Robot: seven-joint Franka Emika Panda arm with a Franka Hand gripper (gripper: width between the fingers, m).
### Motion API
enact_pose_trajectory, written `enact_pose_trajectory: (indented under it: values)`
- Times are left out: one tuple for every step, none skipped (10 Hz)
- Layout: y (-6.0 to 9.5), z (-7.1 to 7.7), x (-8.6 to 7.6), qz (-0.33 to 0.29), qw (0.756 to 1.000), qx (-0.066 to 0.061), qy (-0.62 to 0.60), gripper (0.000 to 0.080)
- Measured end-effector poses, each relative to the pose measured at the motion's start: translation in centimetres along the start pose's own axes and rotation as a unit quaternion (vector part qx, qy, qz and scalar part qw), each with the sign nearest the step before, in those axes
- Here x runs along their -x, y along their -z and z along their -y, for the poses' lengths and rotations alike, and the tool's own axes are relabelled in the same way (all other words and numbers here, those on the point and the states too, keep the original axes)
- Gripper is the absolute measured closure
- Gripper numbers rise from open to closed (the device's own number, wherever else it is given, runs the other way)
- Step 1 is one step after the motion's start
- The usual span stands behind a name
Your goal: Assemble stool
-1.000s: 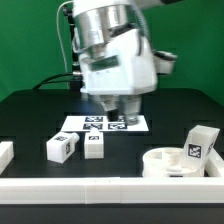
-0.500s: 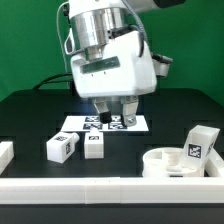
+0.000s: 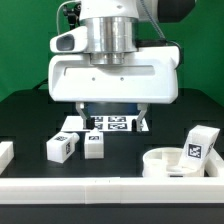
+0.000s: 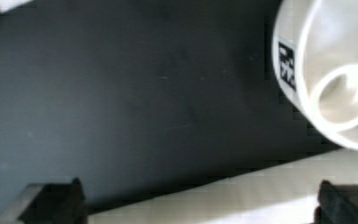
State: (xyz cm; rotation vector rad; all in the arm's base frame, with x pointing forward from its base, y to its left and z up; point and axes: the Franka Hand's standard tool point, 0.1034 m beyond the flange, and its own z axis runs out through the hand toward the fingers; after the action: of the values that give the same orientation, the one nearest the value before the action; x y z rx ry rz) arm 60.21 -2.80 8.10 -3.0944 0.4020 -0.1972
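Note:
The round white stool seat [image 3: 172,163] lies at the exterior view's right, next to the front rail, with a tag on it. One blocky leg [image 3: 203,138] leans against it. Two more legs [image 3: 62,147] [image 3: 93,146] lie left of the middle. The arm's white hand [image 3: 115,75] hangs broad above the table's middle. In the wrist view my gripper [image 4: 197,203] is open, its dark fingertips [image 4: 53,201] far apart, with nothing between them. The seat [image 4: 327,60] and its hole show at one side of that view, apart from the fingers.
The marker board [image 3: 112,124] lies under the hand. A long white border rail [image 3: 100,189] runs along the front and also shows in the wrist view [image 4: 247,190]. Another white piece [image 3: 5,152] sits at the exterior view's far left.
The hand has turned broadside, filling more of the view. The fingers are still wide apart. The stool parts have not moved.

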Motion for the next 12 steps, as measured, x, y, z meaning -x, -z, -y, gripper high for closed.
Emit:
enact_pose_trajectory:
  values:
    - [0.0,-0.1,0.0,0.0,0.999,0.0,0.035,0.0151]
    - [0.0,-0.1,0.0,0.0,0.998,0.0,0.063,0.0151]
    - [0.0,-0.2,0.0,0.0,0.997,0.0,0.083,0.0151]
    - [-0.1,-0.9,-0.1,-0.005,0.992,0.003,0.123,0.0151]
    - [-0.6,-2.5,0.3,-0.009,0.99,0.007,0.138,0.0151]
    - [-1.0,-3.8,0.8,-0.012,0.99,0.013,0.138,0.0151]
    - [-1.4,-4.9,1.3,-0.012,0.99,0.016,0.139,0.0151]
    - [-1.5,-5.3,1.6,-0.005,0.991,0.017,0.134,0.0151]
    - [-1.5,-4.8,1.7,0.006,0.991,0.013,0.134,0.0151]
    - [-1.5,-4.8,1.7,0.009,0.991,0.012,0.133,0.0151]
    - [-1.7,-4.5,2.5,0.042,0.991,0.005,0.127,0.0151]
    - [-1.6,-4.1,2.8,0.087,0.989,-0.001,0.124,0.0151]
